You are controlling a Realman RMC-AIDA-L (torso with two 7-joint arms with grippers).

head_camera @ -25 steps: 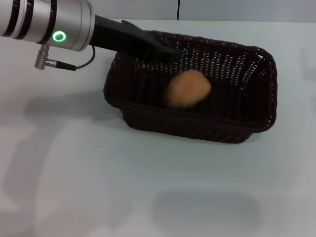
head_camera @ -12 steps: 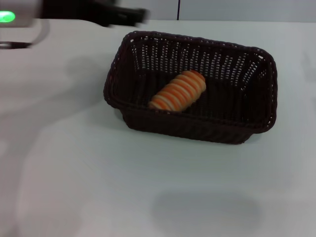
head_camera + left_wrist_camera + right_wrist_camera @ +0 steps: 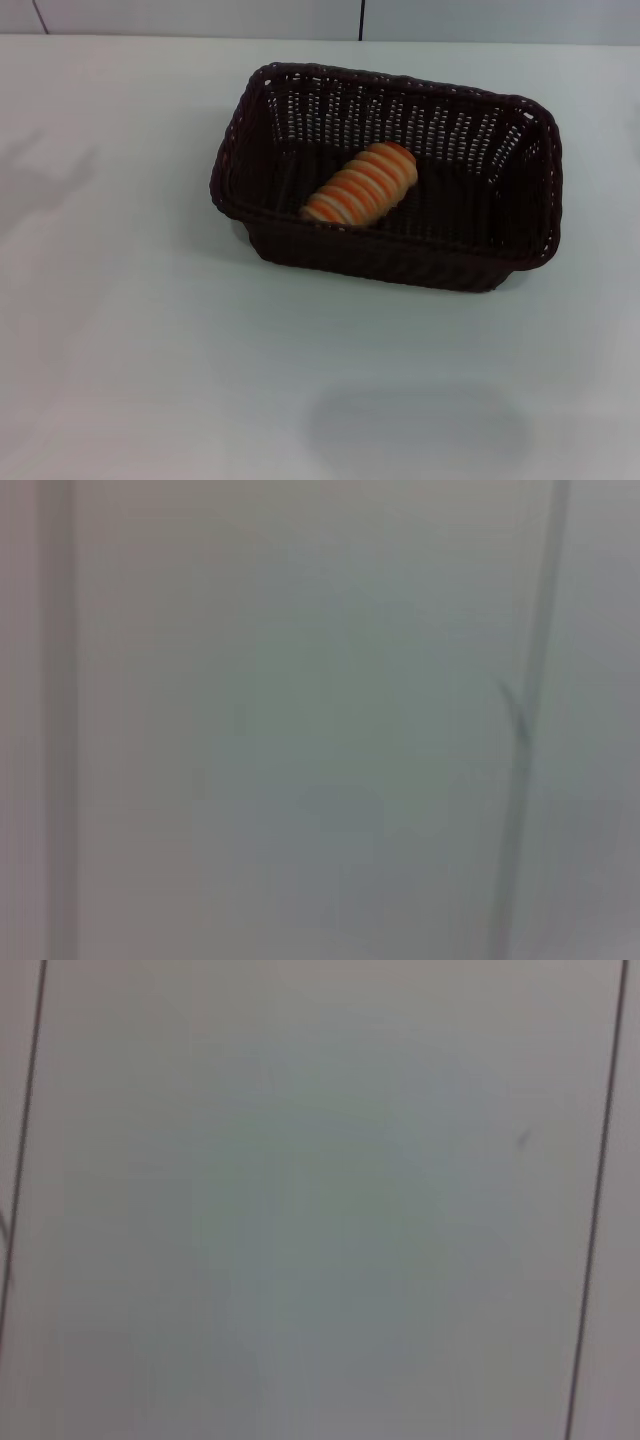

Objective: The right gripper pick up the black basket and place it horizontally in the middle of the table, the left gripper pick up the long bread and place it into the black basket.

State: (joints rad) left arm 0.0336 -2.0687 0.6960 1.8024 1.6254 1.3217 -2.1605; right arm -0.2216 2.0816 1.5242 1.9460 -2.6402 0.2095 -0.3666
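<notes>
The black basket (image 3: 400, 270) stands lengthwise across the middle of the white table (image 3: 150, 350) in the head view. The long bread (image 3: 362, 184), orange-brown with pale stripes, lies slanted on the basket's floor, left of its centre. Neither the left gripper nor the right gripper shows in the head view. Both wrist views show only a plain pale panelled surface with thin dark seams, and no fingers.
A grey wall with a dark vertical seam (image 3: 361, 20) runs along the table's far edge. Faint shadows lie on the table at the far left and near the front.
The left arm let the bread fall into the basket, then drew back up and to the left, out of the head view. The bread came to rest; the basket has not moved.
</notes>
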